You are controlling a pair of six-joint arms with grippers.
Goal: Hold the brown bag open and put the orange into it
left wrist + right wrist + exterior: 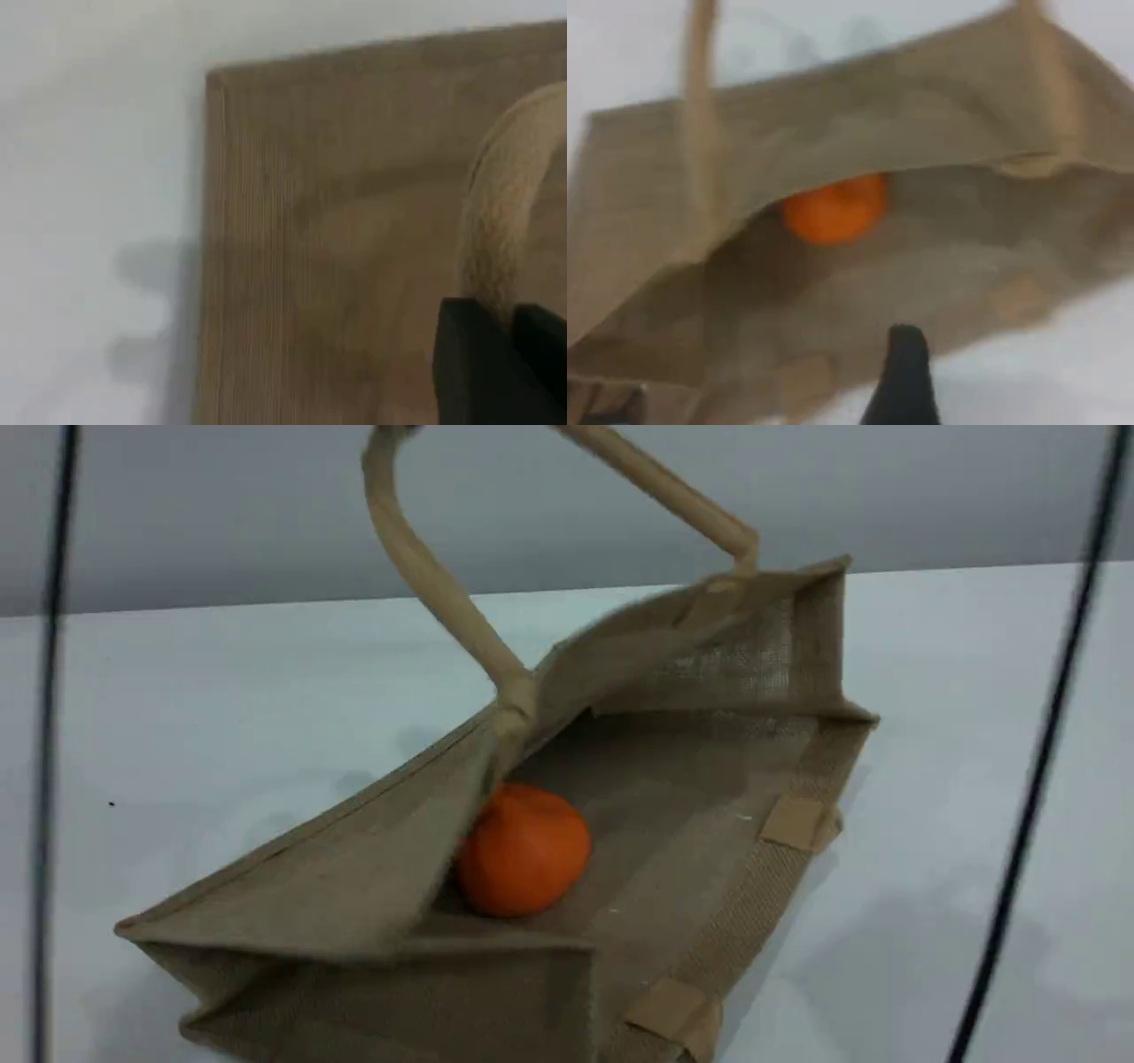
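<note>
The brown bag (337,868) lies on the table with its mouth held open, its upper side pulled up by a beige handle (434,576) that runs out of the top edge. The orange (523,850) rests inside on the bag's lower wall. Neither gripper shows in the scene view. In the left wrist view my left gripper (512,332) is shut on the handle (505,212) above the bag's side (337,248). In the right wrist view my right gripper (902,376) hangs open and empty outside the bag's mouth (921,133), with the orange (833,208) deeper inside.
The white table (177,708) surrounds the bag. Two thin black cables hang in front of the scene camera, one at the left (49,735) and one at the right (1036,779). The bag's second handle lies under it, with only its beige tabs (797,824) showing.
</note>
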